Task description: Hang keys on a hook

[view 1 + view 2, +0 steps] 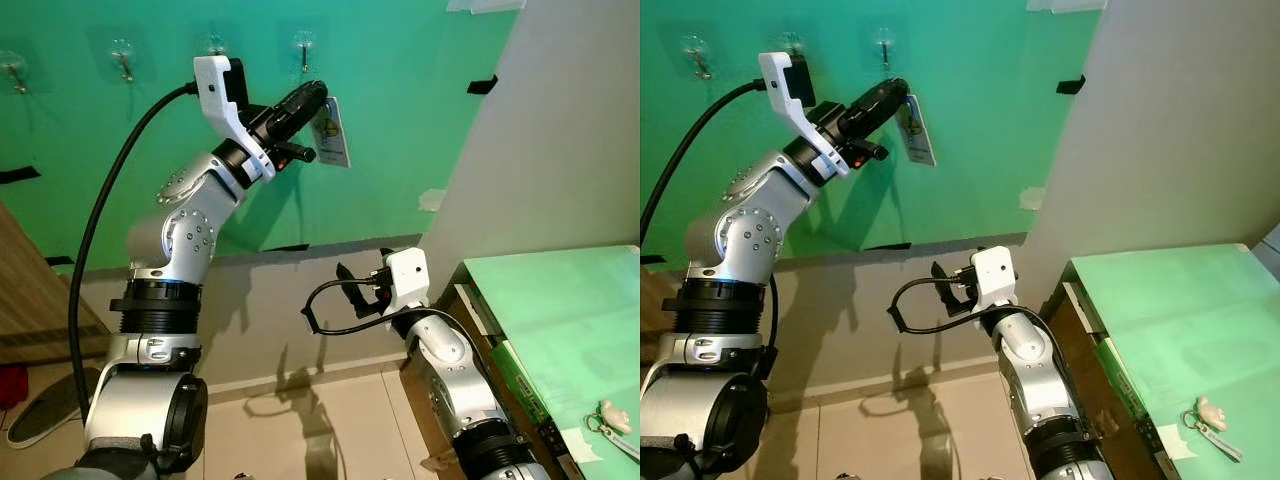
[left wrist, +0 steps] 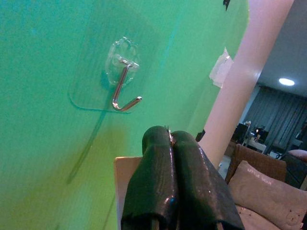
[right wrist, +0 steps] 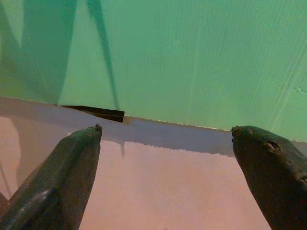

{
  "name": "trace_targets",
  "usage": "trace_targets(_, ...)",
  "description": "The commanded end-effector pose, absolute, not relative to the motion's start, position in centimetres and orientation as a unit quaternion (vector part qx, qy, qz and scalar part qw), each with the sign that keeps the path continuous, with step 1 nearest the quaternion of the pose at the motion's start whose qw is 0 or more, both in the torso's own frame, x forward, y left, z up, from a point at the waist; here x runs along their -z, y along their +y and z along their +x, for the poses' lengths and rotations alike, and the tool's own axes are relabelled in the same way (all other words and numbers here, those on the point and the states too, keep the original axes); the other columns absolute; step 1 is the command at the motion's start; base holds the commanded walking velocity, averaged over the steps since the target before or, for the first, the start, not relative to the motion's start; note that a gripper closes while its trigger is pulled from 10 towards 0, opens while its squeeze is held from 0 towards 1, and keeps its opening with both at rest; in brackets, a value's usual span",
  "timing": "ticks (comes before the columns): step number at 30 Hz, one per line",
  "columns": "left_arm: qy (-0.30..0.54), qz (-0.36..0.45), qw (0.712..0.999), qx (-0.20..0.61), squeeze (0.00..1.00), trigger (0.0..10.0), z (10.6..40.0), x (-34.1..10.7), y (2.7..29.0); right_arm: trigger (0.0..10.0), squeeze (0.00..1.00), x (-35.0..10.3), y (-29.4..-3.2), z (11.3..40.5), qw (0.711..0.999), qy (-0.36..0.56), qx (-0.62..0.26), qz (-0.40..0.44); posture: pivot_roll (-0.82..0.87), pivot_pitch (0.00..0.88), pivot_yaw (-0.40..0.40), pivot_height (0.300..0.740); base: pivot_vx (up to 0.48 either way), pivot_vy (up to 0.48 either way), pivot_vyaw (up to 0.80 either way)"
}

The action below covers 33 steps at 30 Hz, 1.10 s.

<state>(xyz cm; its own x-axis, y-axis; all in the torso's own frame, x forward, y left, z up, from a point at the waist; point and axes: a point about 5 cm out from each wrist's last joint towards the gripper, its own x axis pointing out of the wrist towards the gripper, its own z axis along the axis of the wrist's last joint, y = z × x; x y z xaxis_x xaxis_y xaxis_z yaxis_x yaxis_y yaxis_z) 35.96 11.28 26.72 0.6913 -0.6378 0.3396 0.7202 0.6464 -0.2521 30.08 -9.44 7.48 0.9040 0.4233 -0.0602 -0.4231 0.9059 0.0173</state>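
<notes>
My left gripper (image 1: 316, 93) is raised against the green wall (image 1: 400, 120), shut on a key ring with a white tag (image 1: 331, 132) hanging from it. The clear stick-on hook (image 1: 304, 46) sits just above the fingertips. In the left wrist view the metal hook (image 2: 125, 92) is a little beyond and to one side of the shut fingertips (image 2: 169, 133), with the tag (image 2: 123, 172) behind the fingers. My right gripper (image 3: 165, 132) is held low in front of the wall's bottom edge, open with nothing between its fingers.
Three more clear hooks (image 1: 122, 57) line the wall to the left. A green-topped table (image 1: 560, 320) stands at the right with another bunch of keys (image 1: 612, 417) near its front. A pale wall corner (image 1: 560, 120) rises to the right.
</notes>
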Motion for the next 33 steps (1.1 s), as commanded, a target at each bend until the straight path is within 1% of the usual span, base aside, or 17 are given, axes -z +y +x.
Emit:
trace_targets(1, -0.128, -0.189, 0.894, 0.385, 0.0, 10.0, 35.9, -28.0, 11.1, 10.0, 0.13, -7.8, -9.9, 30.0, 0.978, 0.026, -0.206, 0.005, -0.01, 0.0, 0.008, 0.74, 0.0, 0.0, 0.0)
trace_targets(6, -0.138, -0.189, 0.886, 0.4, 0.0, 10.0, 35.1, -28.4, 11.1, 10.0, 0.14, -7.7, -9.9, 29.9, 0.978, 0.027, -0.206, 0.006, -0.01, 0.0, 0.007, 0.74, 0.0, 0.0, 0.0)
trace_targets(10, -0.135, -0.185, 0.887, 0.402, 0.0, 10.0, 34.9, -28.1, 11.1, 10.0, 0.13, -7.5, -9.9, 29.8, 0.978, 0.03, -0.208, 0.007, 0.0, 0.0, 0.005, 0.74, 0.0, 0.0, 0.0)
trace_targets(16, -0.135, -0.187, 0.895, 0.381, 0.0, 10.0, 35.7, -28.0, 11.3, 10.0, 0.13, -7.6, -9.6, 29.4, 0.971, 0.03, -0.237, 0.013, 0.0, 0.0, -0.002, 0.74, 0.0, 0.0, 0.0)
trace_targets(20, -0.136, -0.198, 0.9, 0.363, 0.0, 10.0, 36.5, -28.4, 11.6, 10.0, 0.13, -8.1, -9.9, 29.5, 0.972, 0.018, -0.235, 0.015, 0.0, 0.0, -0.002, 0.74, 0.0, 0.0, 0.0)
trace_targets(27, -0.138, -0.202, 0.901, 0.357, 0.0, 10.0, 36.9, -28.5, 11.9, 10.0, 0.13, -9.5, -9.8, 29.3, 0.966, -0.017, -0.255, 0.032, -0.02, 0.0, 0.008, 0.74, 0.0, 0.0, 0.0)
trace_targets(33, -0.137, -0.202, 0.9, 0.362, 0.0, 10.0, 37.1, -28.5, 11.9, 10.0, 0.13, -9.7, -9.5, 29.0, 0.962, -0.021, -0.271, 0.026, -0.02, 0.0, 0.011, 0.74, 0.0, 0.0, 0.0)
